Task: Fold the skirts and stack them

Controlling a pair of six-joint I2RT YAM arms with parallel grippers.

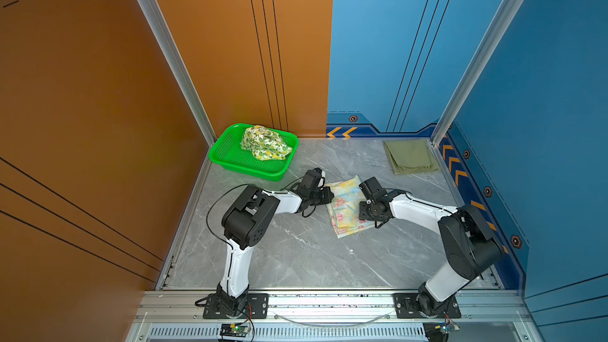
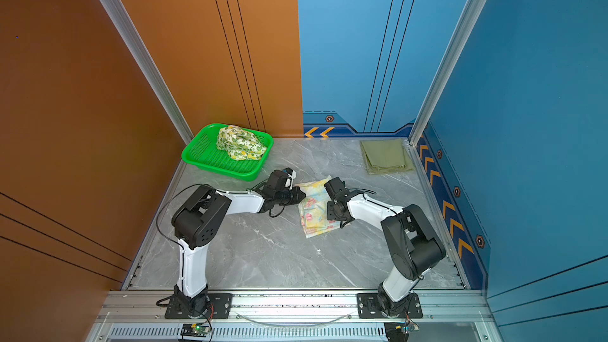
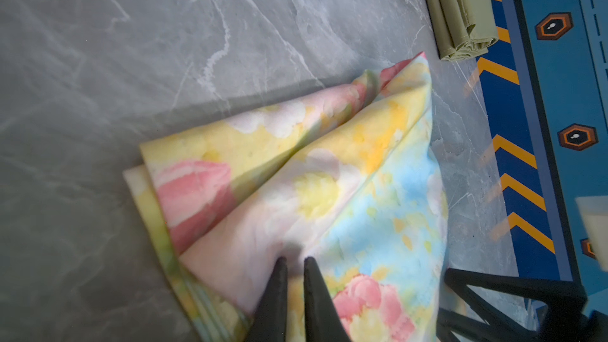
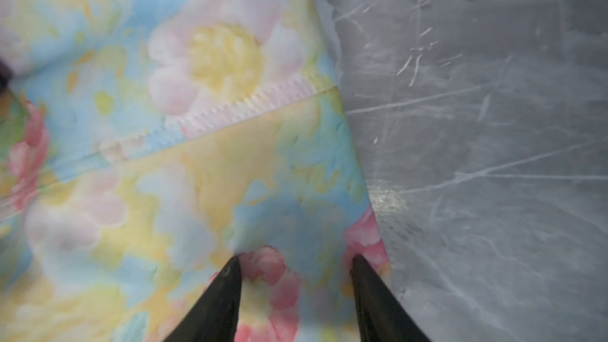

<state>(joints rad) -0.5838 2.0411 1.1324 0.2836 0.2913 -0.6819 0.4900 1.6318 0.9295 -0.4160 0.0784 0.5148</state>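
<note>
Left wrist view showed the left gripper pinched on a raised fold of the soft pastel floral skirt, mid marble table. The right gripper stood spread, tips seemingly pressing that cloth. The olive skirt lay folded far right; the lemon skirt sat crumpled in the perforated basket.

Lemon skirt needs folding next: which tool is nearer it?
Left. The left tool pinches the floral skirt on the edge facing the lemon skirt; the right tool sits on its far side.
</note>
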